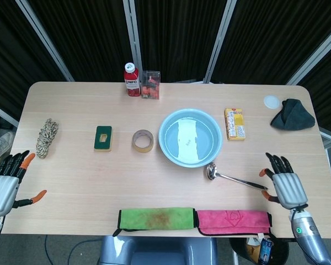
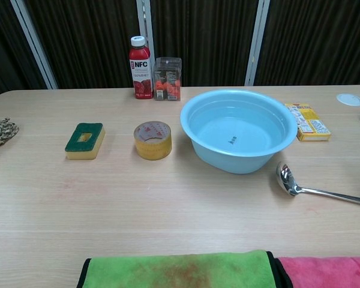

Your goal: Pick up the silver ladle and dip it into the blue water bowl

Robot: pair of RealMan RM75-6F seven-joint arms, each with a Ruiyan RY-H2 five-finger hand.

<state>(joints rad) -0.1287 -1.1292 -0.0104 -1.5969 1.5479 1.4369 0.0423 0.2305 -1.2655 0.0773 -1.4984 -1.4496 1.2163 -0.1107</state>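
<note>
Nearest me, my right hand [image 1: 284, 185] hovers with fingers spread and empty, right beside the handle tip of the long-handled silver metal ladle [image 1: 235, 178]. My left hand [image 1: 4, 186] is also spread and empty, well apart at the table's other end. The ladle lies flat, its bowl end just beside the round pale blue plastic water bowl [image 1: 190, 137] beyond it. I judge the thin handle could slide or spin away under my fingertips, knocking its cup against the water bowl.
</note>
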